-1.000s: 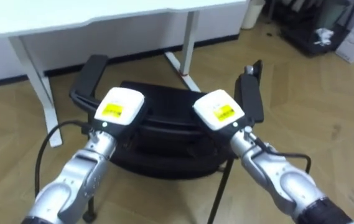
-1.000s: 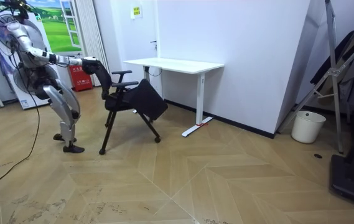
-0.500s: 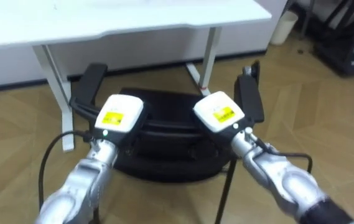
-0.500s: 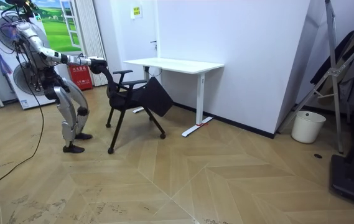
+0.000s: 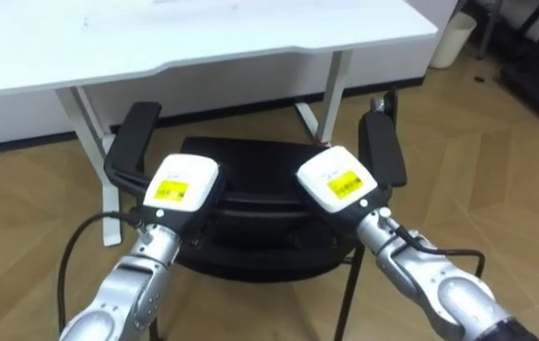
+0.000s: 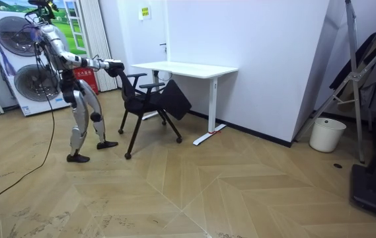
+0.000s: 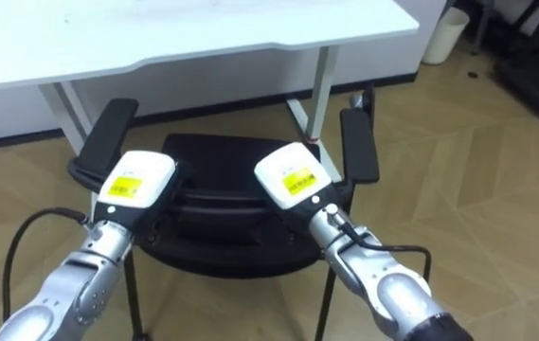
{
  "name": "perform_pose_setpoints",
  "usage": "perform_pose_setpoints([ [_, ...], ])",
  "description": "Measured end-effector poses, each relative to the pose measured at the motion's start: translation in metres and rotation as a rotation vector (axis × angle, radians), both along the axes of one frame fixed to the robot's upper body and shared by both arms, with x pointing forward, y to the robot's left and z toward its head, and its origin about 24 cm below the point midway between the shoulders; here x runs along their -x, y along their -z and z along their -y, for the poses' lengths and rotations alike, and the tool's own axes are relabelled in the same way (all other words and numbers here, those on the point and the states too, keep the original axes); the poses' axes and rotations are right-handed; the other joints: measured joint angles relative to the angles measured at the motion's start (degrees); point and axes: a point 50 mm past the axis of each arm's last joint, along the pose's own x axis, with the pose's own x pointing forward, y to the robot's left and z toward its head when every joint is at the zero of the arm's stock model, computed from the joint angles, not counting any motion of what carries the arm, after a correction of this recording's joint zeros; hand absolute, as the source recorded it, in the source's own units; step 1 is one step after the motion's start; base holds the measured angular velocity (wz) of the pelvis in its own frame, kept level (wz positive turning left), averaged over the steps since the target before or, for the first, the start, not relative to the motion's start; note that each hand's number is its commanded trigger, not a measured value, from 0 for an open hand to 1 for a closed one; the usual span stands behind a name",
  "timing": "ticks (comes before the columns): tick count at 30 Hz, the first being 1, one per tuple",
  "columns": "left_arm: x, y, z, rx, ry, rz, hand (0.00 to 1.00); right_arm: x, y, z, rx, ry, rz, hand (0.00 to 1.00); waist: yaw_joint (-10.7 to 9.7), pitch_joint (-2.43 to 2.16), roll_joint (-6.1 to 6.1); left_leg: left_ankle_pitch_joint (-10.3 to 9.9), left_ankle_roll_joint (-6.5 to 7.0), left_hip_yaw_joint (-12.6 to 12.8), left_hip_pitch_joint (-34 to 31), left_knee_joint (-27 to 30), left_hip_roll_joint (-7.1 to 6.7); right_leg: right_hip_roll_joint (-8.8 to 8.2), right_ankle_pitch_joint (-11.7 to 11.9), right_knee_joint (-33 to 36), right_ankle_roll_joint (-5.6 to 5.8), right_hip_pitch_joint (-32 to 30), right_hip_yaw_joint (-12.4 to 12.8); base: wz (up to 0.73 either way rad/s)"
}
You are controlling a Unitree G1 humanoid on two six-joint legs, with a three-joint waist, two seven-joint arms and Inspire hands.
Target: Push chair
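A black office chair (image 5: 250, 159) stands right in front of me, its backrest nearest me and its seat facing a white desk (image 5: 203, 38). My left hand (image 5: 182, 185) rests on the top edge of the backrest at the left. My right hand (image 5: 337, 180) rests on the same edge at the right. Both show their backs, which cover what lies beneath. The two armrests (image 5: 132, 140) stick out past my hands on either side. In the room view I stand mid-stride behind the chair (image 6: 149, 102), both arms stretched forward to it, with the desk (image 6: 188, 68) just beyond.
The desk's white legs (image 5: 89, 156) stand to either side ahead of the chair. A white bin (image 6: 323, 134) stands by the wall at the room view's right, beside a dark rack (image 6: 373, 99). A washing machine (image 6: 22, 82) stands behind me. Open wooden floor lies around.
I have stepped forward and the chair has rolled with me toward the desk; its seat front is now nearer the desk's edge. My hands have stayed on the backrest.
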Motion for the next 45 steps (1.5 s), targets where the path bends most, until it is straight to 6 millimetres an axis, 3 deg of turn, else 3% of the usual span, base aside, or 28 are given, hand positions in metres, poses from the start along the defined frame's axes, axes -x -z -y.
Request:
perform_pose_setpoints([
  [1, 0.0, 0.0, 0.0, 0.003, 0.0, -0.001, 1.0, 0.0, 0.0, 0.0, 0.0, 0.0, -0.002, 1.0, 0.2, 0.16, -0.1, -0.9, 0.49, 0.3, 0.7, 0.3, -0.49, -1.9, 0.2, 6.7, 1.03, -2.1, 1.2, 0.0],
  [2, 0.0, 0.001, 0.001, 0.002, 0.006, -0.008, 1.0, 0.001, 0.002, 0.001, 0.002, 0.001, -0.011, 1.0, 0.3, 0.36, -0.12, -1.8, 1.1, 0.5, 2.0, 0.5, -0.76, -4.05, 1.6, 13.4, 3.48, -4.3, 1.5, 0.0],
  [3, 0.001, 0.003, 0.001, 0.0, 0.008, -0.013, 1.0, 0.002, 0.004, 0.001, 0.002, 0.001, -0.018, 1.0, 0.3, 0.42, -0.21, -2.4, 1.44, 1.0, 2.9, 0.4, -0.8, -4.98, 2.5, 16.3, 4.0, -5.0, 1.7, 0.03],
  [5, 0.001, 0.005, 0.002, -0.007, 0.014, -0.034, 1.0, 0.004, 0.01, 0.003, -0.018, 0.009, -0.035, 1.0, 0.2, 0.92, 0.95, -5.3, 2.33, 0.9, 4.9, 2.3, -0.42, -5.94, 7.3, 21.9, 3.57, -5.6, 2.7, -0.06],
  [8, 0.0, 0.005, 0.004, -0.012, 0.028, -0.032, 1.0, 0.006, 0.013, 0.004, -0.035, 0.019, -0.043, 1.0, -0.1, 0.96, 2.55, -8.7, 3.25, -0.6, 6.1, 3.9, 0.43, -4.97, 12.8, 25.9, 4.0, -6.9, 3.8, -0.03],
  [9, 0.0, 0.005, 0.003, -0.016, 0.031, -0.032, 1.0, 0.007, 0.014, 0.003, -0.04, 0.021, -0.045, 1.0, -0.2, 0.84, 2.51, -9.3, 3.78, -0.8, 6.3, 3.8, 0.44, -4.62, 12.6, 26.8, 4.01, -7.7, 4.8, 0.06],
  [11, -0.003, 0.004, 0.002, -0.025, 0.034, -0.026, 1.0, 0.006, 0.014, 0.001, -0.046, 0.031, -0.041, 1.0, 0.0, 0.58, 2.8, -10.3, 4.06, -1.0, 7.2, 3.6, 1.08, -3.31, 8.6, 28.8, 3.68, -13.7, 7.5, 0.02],
  [12, -0.003, 0.004, 0.001, -0.026, 0.037, -0.026, 1.0, 0.006, 0.014, 0.0, -0.046, 0.031, -0.042, 1.0, 0.0, 0.61, 3.08, -10.6, 4.05, -1.0, 7.5, 3.6, 1.38, -2.73, 7.9, 28.2, 3.38, -15.4, 8.1, 0.04],
  [15, -0.002, 0.007, -0.001, -0.031, 0.046, -0.041, 1.0, 0.009, 0.018, -0.003, -0.046, 0.032, -0.069, 1.0, 0.0, 0.75, 3.31, -12.0, 3.31, -2.0, 10.5, 3.2, 2.04, -0.62, 7.5, 16.6, 3.17, -20.8, 11.1, 0.22],
  [17, -0.001, 0.008, -0.003, -0.042, 0.053, -0.052, 1.0, 0.012, 0.022, -0.004, -0.053, 0.034, -0.085, 1.0, -1.3, 0.57, 2.87, -13.7, 2.91, -4.2, 11.8, 3.4, 2.04, -0.16, 12.1, 1.8, 3.29, -22.0, 12.9, 0.47],
  [18, -0.001, 0.009, -0.003, -0.044, 0.055, -0.052, 1.0, 0.012, 0.022, -0.003, -0.053, 0.033, -0.086, 1.0, -1.4, 0.47, 2.73, -14.2, 2.6, -4.9, 12.1, 3.8, 2.15, 0.14, 14.7, -1.0, 3.32, -22.0, 13.6, 0.52],
  [19, 0.0, 0.01, -0.002, -0.045, 0.058, -0.056, 1.0, 0.014, 0.023, -0.003, -0.058, 0.037, -0.09, 1.0, -1.7, -0.02, 2.3, -15.2, 1.69, -5.9, 12.9, 4.0, 2.4, 0.79, 18.5, -3.5, 3.37, -20.9, 14.1, 0.42],
  [20, 0.0, 0.01, -0.002, -0.048, 0.061, -0.051, 1.0, 0.014, 0.023, -0.003, -0.057, 0.037, -0.089, 1.0, -1.5, -0.3, 2.04, -15.8, 0.59, -6.6, 13.3, 4.5, 2.96, 2.02, 21.0, -5.0, 2.58, -19.4, 14.3, 0.43],
  [21, 0.0, 0.009, -0.002, -0.048, 0.06, -0.045, 1.0, 0.013, 0.023, -0.003, -0.059, 0.04, -0.088, 1.0, -1.7, -0.23, 2.16, -16.0, 0.27, -7.2, 13.6, 4.5, 3.24, 2.43, 22.1, -5.6, 1.67, -18.6, 14.0, 0.35],
  [23, -0.001, 0.009, -0.001, -0.036, 0.054, -0.028, 1.0, 0.01, 0.02, -0.001, -0.055, 0.04, -0.079, 1.0, -2.3, -0.4, 3.51, -16.6, -0.7, -8.6, 14.9, 2.9, 4.7, 4.26, 22.3, -7.2, 0.38, -16.6, 12.4, 0.27],
  [27, -0.004, 0.006, 0.0, -0.029, 0.037, 0.001, 1.0, 0.001, 0.012, -0.002, -0.037, 0.031, -0.063, 1.0, -2.6, -0.36, 3.89, -16.1, -1.66, -9.5, 17.0, -0.8, 5.92, 5.09, 21.0, -7.1, -0.66, -15.9, 11.2, 0.13],
  [33, -0.01, -0.002, 0.0, -0.043, 0.04, 0.029, 1.0, -0.005, 0.006, -0.004, -0.024, 0.035, -0.069, 1.0, -1.9, 0.09, 2.75, -17.2, -2.86, -9.8, 18.8, -0.9, 7.87, 6.21, 16.5, -4.4, -1.18, -15.0, 10.2, 0.09],
  [36, -0.015, -0.007, 0.0, -0.059, 0.055, 0.035, 1.0, -0.006, 0.003, -0.005, -0.025, 0.038, -0.071, 1.0, -1.6, 0.39, 1.82, -18.7, -3.97, -9.8, 17.5, 3.6, 8.68, 6.01, 13.8, -1.9, -1.9, -14.7, 8.4, 0.28],
  [39, -0.016, -0.008, -0.002, -0.073, 0.063, 0.039, 1.0, -0.004, 0.005, -0.007, -0.032, 0.037, -0.078, 1.0, -2.5, 0.62, 0.55, -19.2, -4.74, -9.1, 15.2, 9.3, 9.92, 5.64, 11.4, -1.4, -2.76, -12.7, 4.9, 0.54],
  [40, -0.016, -0.008, -0.002, -0.074, 0.065, 0.037, 1.0, -0.004, 0.005, -0.007, -0.032, 0.037, -0.08, 1.0, -3.5, 0.56, 0.35, -19.4, -5.07, -7.4, 14.4, 11.2, 10.97, 5.6, 10.6, -1.4, -3.06, -11.7, 2.9, 0.77],
  [44, -0.015, -0.006, 0.0, -0.071, 0.067, 0.028, 1.0, -0.003, 0.007, -0.005, -0.028, 0.04, -0.082, 1.0, -6.4, 0.43, 0.49, -19.4, -5.32, -4.9, 14.0, 12.5, 13.28, 6.03, 9.2, -2.5, -3.91, -8.5, -2.0, 0.59],
  [45, -0.016, -0.006, 0.001, -0.068, 0.067, 0.029, 1.0, -0.002, 0.007, -0.005, -0.028, 0.04, -0.078, 1.0, -6.5, 0.39, 0.47, -19.3, -5.48, -4.8, 14.1, 12.0, 13.34, 6.14, 9.1, -2.6, -3.96, -8.5, -2.1, 0.28],
])
